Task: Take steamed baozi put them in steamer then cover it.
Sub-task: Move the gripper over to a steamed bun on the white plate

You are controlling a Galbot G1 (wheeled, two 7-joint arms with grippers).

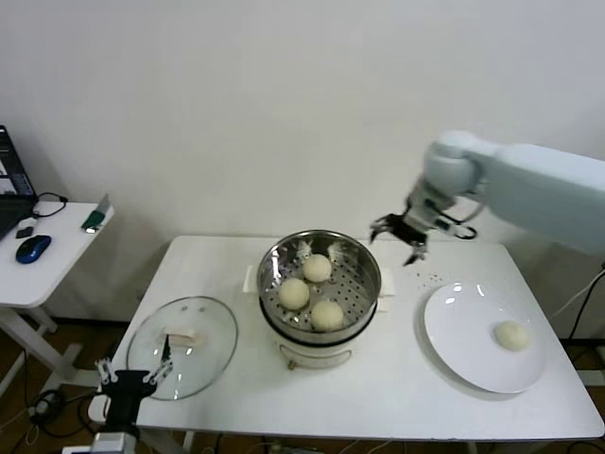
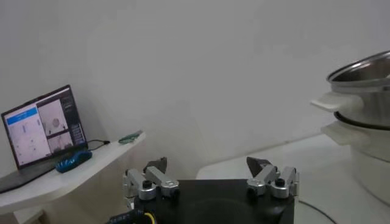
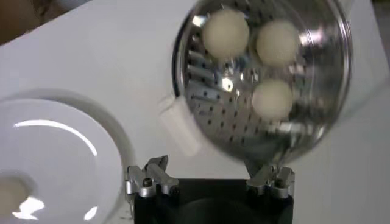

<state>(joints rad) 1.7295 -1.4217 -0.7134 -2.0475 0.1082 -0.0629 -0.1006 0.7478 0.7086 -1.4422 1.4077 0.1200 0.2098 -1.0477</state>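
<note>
The steel steamer [image 1: 369, 282] stands mid-table on its white base, uncovered, with three cream-white baozi [image 1: 317, 268] on its perforated floor [image 3: 225, 103]. A fourth baozi [image 1: 512, 335] lies on the white plate [image 1: 463, 331] at the right. The glass cover [image 1: 203, 364] lies flat on the table to the left of the steamer, white handle up. My right gripper [image 1: 402, 232] hangs open and empty above the table, between the steamer's far right side and the plate [image 3: 55, 158]. At the near left table corner, beside the cover, my left gripper [image 1: 132, 374] is open and holds nothing.
A side table at the far left carries a laptop [image 2: 42, 125] and a blue mouse [image 1: 33, 249]. The steamer's white side handle [image 2: 332, 103] juts toward the left gripper [image 2: 209, 165]. The wall stands close behind the table.
</note>
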